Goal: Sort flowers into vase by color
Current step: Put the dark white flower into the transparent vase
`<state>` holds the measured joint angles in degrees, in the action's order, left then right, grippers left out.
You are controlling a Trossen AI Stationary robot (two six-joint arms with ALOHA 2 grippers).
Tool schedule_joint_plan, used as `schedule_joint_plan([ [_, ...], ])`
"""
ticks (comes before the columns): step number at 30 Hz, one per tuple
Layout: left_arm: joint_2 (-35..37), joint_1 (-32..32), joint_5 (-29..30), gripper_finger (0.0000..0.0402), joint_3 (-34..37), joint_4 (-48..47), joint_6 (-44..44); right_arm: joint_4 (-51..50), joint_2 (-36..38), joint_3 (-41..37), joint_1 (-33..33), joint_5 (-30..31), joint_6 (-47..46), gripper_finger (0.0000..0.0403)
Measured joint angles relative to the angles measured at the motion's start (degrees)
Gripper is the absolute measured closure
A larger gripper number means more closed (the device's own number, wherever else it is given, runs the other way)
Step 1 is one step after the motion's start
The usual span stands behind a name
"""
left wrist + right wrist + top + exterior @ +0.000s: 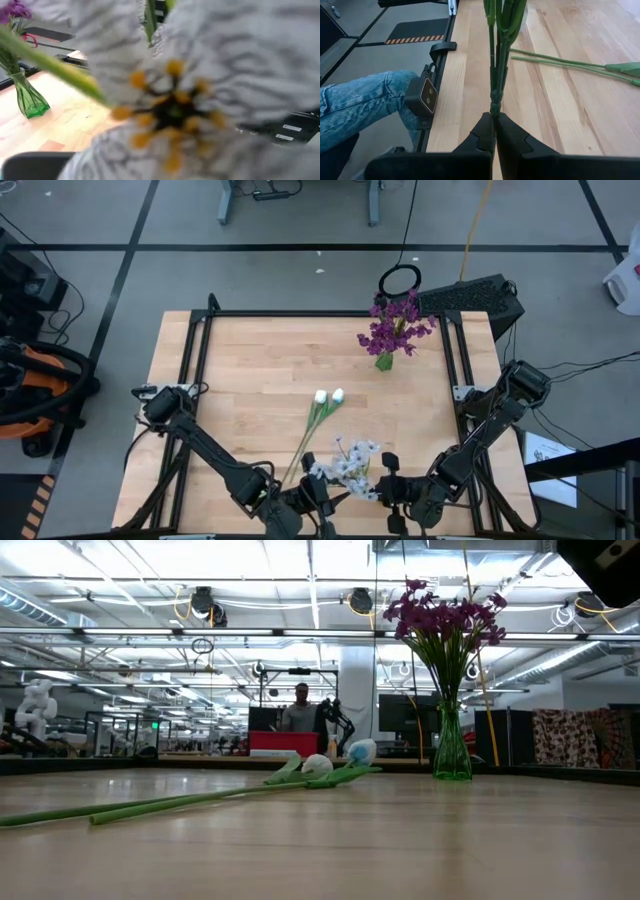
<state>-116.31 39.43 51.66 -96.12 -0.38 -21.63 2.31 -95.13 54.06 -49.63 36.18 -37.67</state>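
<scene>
Right tool (495, 131); purple flowers (397, 326) in vase (384, 361)

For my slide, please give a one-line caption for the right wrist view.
Right gripper, jaws shut on the green stems of a flower sprig above the wooden table; two more stems lie behind.

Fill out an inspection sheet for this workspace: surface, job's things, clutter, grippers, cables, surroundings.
Surface: wooden table, black frame.
Job's things: purple flowers in green glass vase at the far right; two white tulips lying mid-table; pale sprig at the near edge.
Clutter: nothing seen.
Grippers: right gripper shut on the sprig's green stem; left gripper beside the sprig, its camera filled by a blossom.
Cables: loose leads on the floor right of the table.
Surroundings: person's jeans-clad leg beside the table; another person in the background.
</scene>
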Motion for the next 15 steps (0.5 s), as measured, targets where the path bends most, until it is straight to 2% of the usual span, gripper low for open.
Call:
schedule_joint_plan([
  [8,0.00,-0.04,-0.98,0.0388,0.00,-0.07,0.05,-0.07,0.00,0.00,0.00,0.92,0.00,0.0403],
  [15,0.02,-0.06,-1.01,0.0390,-0.02,-0.03,1.17,-0.11,-0.02,0.00,0.00,2.04,0.26,0.0403],
])
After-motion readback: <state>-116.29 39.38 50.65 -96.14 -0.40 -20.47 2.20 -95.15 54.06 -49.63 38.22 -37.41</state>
